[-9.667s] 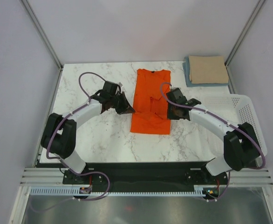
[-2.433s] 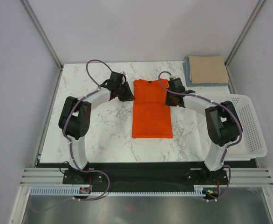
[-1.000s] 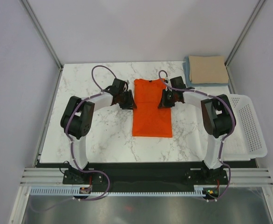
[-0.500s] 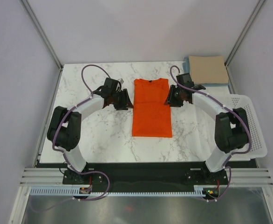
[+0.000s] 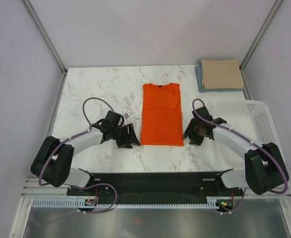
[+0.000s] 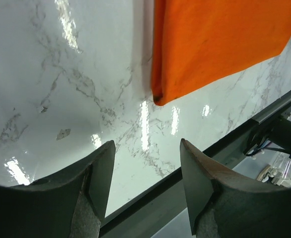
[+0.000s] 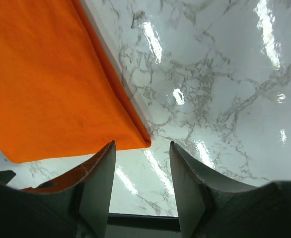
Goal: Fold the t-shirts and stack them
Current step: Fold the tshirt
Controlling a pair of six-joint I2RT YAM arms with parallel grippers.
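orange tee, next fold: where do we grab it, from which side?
Pinch the orange t-shirt at its two near corners, left tool from its left edge, right tool from its right. It lies flat as a long strip, and each open tool sits just outside a corner.

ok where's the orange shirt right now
Top view: the orange t-shirt lies centred on the table, its near corners flanked by the left gripper and right gripper.

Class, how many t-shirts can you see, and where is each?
3. The orange t-shirt lies flat centrally; the tan t-shirt sits folded on the light blue t-shirt at the far right corner. Others may hide underneath.
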